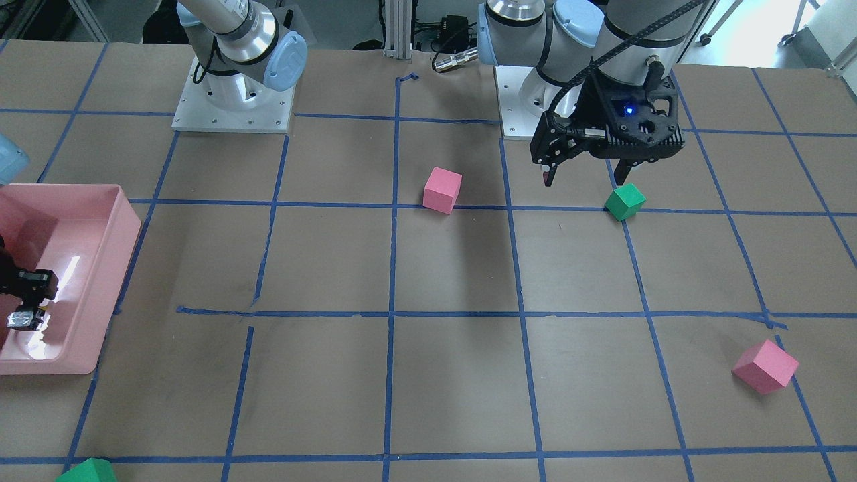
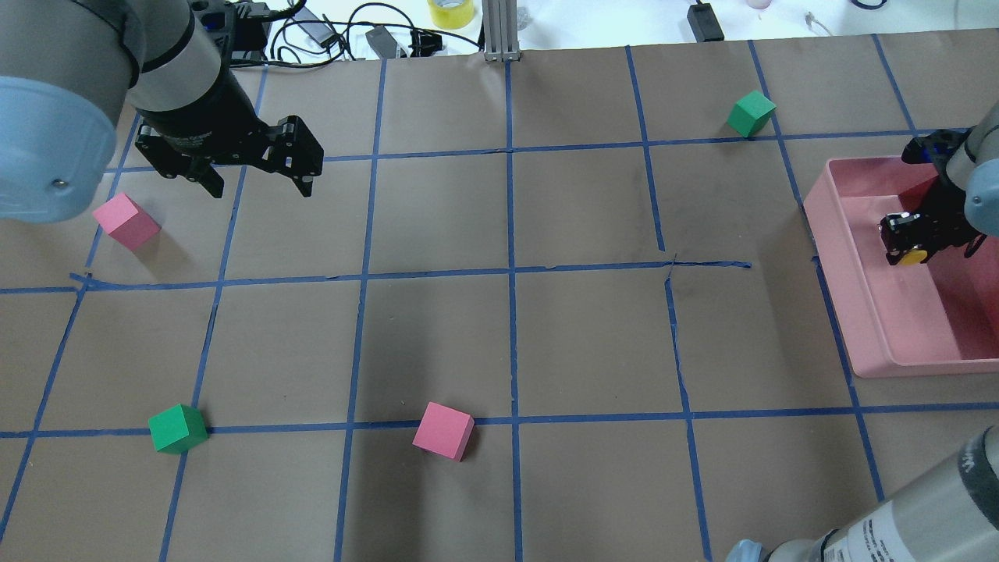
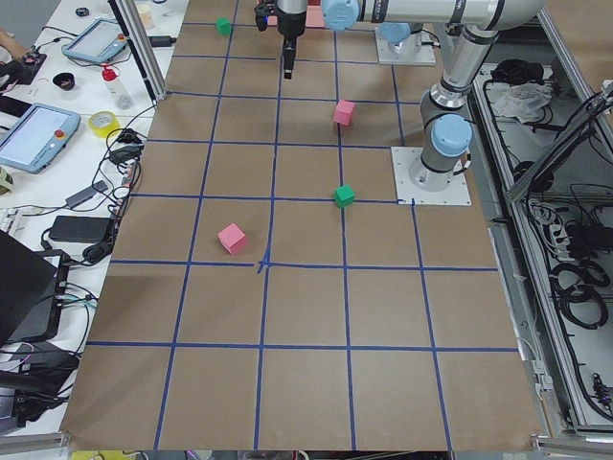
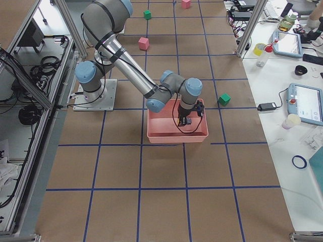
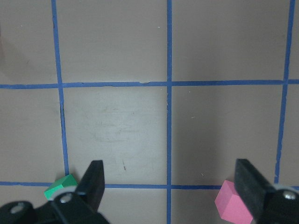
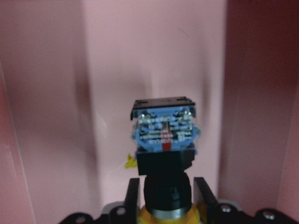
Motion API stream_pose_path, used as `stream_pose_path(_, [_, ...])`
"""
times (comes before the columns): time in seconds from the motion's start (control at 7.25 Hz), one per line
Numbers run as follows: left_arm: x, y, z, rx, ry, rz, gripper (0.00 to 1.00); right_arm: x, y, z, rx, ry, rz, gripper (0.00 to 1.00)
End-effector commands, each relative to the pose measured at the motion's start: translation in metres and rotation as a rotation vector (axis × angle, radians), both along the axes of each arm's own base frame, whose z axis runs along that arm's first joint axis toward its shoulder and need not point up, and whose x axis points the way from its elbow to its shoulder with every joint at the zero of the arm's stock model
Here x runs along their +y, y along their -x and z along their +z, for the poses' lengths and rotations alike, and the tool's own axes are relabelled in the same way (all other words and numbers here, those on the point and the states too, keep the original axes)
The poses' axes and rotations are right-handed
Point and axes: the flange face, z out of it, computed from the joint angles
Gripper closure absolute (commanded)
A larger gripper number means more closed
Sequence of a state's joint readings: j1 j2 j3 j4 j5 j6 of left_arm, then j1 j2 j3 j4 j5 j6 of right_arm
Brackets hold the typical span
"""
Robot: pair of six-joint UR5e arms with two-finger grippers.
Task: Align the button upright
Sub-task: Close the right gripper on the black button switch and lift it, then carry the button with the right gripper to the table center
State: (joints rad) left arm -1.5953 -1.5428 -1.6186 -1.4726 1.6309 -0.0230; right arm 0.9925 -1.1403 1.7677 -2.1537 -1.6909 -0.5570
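clamping button inside pink bin, right pincer; left pincer spread wide, empty.

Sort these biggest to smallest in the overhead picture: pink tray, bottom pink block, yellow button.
1. Pink tray
2. Pink block
3. Button, clearly the smallest, though the right gripper holding it hides part of it.

Silver arm tubes, pale-blue joint caps, white base plates; left end effector black, blue LED, black cable.
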Motion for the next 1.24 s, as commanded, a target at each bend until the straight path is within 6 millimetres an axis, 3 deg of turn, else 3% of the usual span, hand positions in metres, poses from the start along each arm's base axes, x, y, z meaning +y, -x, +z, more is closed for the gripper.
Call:
stream_pose_path(0.0, [0.0,0.0,0.0,0.0,0.001,0.0,0.0,-0.006,0.002,0.05,0.01,0.033,-0.056,1.0])
stream_pose_path(0.28, [0.0,0.0,0.0,0.0,0.001,0.0,0.0,-0.007,-0.019,0.112,-0.021,0.032,-0.066,1.0])
stream_pose_path(0.41, [0.0,0.0,0.0,0.0,0.001,0.0,0.0,-0.013,-0.046,0.134,-0.024,0.029,-0.066,1.0])
stream_pose_path(0.55, [0.0,0.0,0.0,0.0,0.001,0.0,0.0,-0.023,-0.098,0.162,-0.02,0.027,-0.074,1.0])
stream_pose_path(0.69, [0.0,0.0,0.0,0.0,0.001,0.0,0.0,-0.038,-0.182,0.177,-0.011,0.042,-0.027,1.0])
stream_pose_path(0.83, [0.0,0.0,0.0,0.0,0.001,0.0,0.0,-0.044,-0.262,0.175,-0.002,0.06,-0.027,1.0])
stream_pose_path(0.97, [0.0,0.0,0.0,0.0,0.001,0.0,0.0,-0.052,-0.326,0.153,-0.033,0.068,-0.003,1.0])
stream_pose_path(1.1, [0.0,0.0,0.0,0.0,0.001,0.0,0.0,-0.06,-0.376,0.127,-0.084,0.082,0.017,1.0])
